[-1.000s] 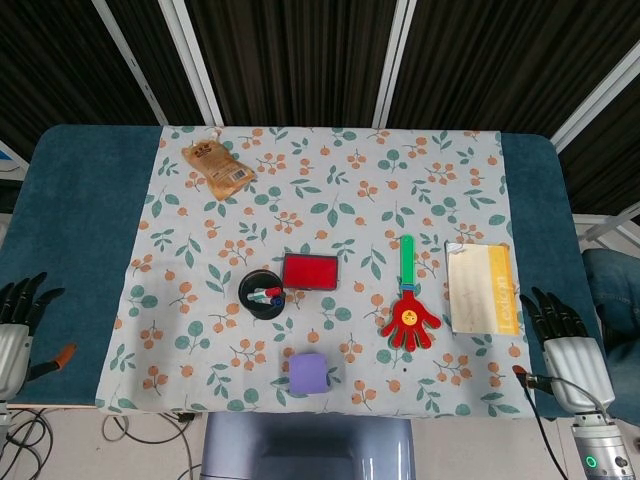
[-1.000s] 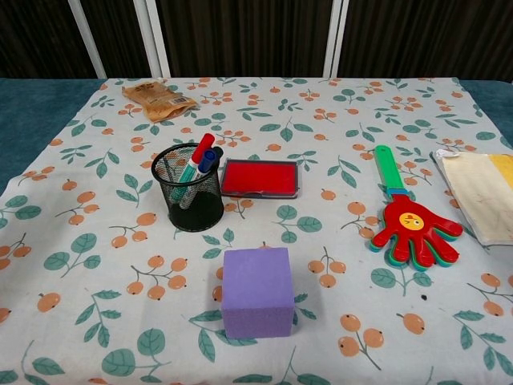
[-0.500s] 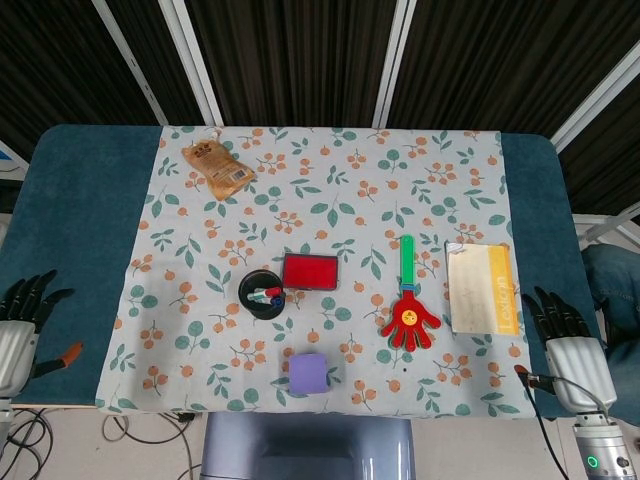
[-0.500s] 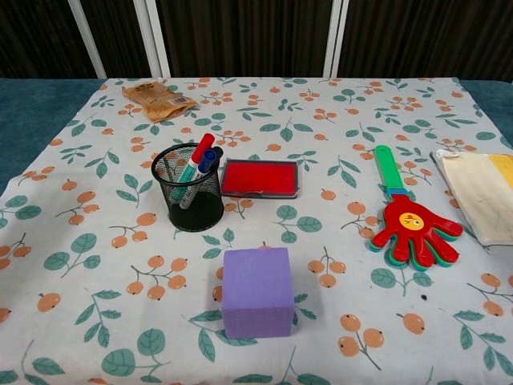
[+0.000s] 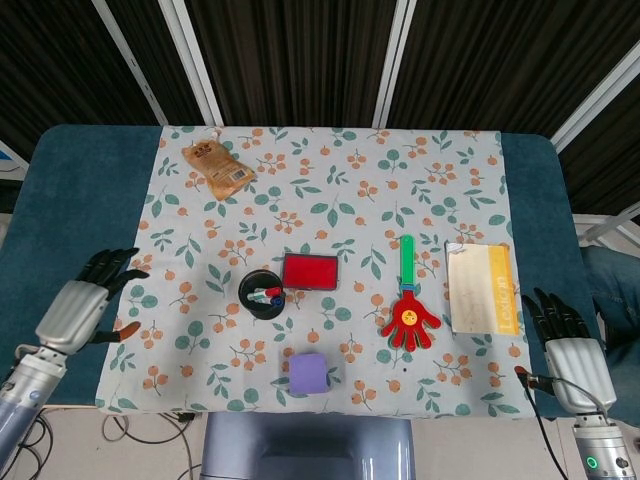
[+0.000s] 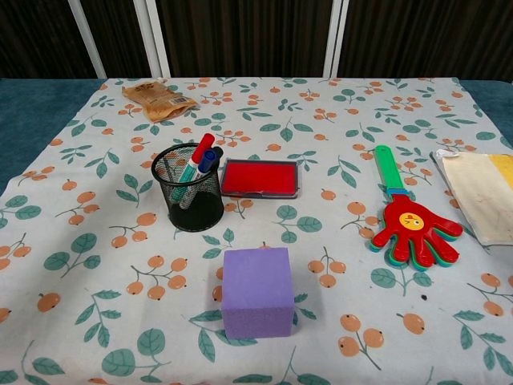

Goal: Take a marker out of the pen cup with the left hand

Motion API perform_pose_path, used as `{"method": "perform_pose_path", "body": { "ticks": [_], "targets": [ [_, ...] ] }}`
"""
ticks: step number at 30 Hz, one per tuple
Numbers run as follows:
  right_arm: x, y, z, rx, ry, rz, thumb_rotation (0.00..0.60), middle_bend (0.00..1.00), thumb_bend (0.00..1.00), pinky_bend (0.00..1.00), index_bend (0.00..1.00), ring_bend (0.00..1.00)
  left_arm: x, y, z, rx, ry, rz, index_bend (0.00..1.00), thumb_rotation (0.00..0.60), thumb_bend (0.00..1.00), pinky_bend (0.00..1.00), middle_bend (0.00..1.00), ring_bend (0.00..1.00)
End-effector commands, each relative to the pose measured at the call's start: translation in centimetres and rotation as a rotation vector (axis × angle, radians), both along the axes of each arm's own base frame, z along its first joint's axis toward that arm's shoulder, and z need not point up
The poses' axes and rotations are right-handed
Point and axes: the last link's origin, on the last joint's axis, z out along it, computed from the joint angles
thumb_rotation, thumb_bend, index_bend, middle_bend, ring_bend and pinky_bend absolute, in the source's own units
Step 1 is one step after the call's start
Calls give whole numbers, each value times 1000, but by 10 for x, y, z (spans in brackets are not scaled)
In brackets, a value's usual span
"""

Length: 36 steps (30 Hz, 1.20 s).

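A black mesh pen cup [image 5: 262,296] [image 6: 189,188] stands upright on the flowered cloth, left of centre. Markers with red and blue caps [image 6: 203,152] lean out of it, also seen from above as markers [image 5: 265,294]. My left hand [image 5: 85,300] hovers over the cloth's left edge, well to the left of the cup, fingers spread and holding nothing. My right hand [image 5: 566,348] hovers at the table's right front corner, fingers apart and empty. Neither hand shows in the chest view.
A red stamp pad [image 5: 309,271] lies right beside the cup. A purple cube [image 5: 308,373] sits in front of it. A red hand clapper with a green handle [image 5: 409,312], a yellow booklet [image 5: 482,287] and a brown snack packet [image 5: 219,167] lie elsewhere on the cloth.
My left hand has moved from the table's left front corner right and forward toward the cloth. The right hand and the objects have stayed still.
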Motion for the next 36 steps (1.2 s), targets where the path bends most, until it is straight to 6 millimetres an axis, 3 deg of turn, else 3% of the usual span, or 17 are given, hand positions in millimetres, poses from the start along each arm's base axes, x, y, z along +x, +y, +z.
{"method": "perform_pose_path", "body": {
  "ticks": [1, 18, 36],
  "targets": [
    [0, 0, 0, -1, 0, -3, 600, 0, 33, 150, 5, 0, 27, 16, -15, -61, -25, -50, 275, 600, 192, 0, 27, 0],
    [-2, -2, -1, 0, 1, -7, 600, 0, 33, 151, 5, 0, 68, 33, -89, -152, -35, -94, 313, 600, 244, 0, 41, 0],
    [-4, -3, -4, 11, 13, -16, 600, 0, 33, 151, 5, 0, 115, 65, -116, -198, -72, -94, 347, 600, 244, 0, 44, 0]
  ]
}}
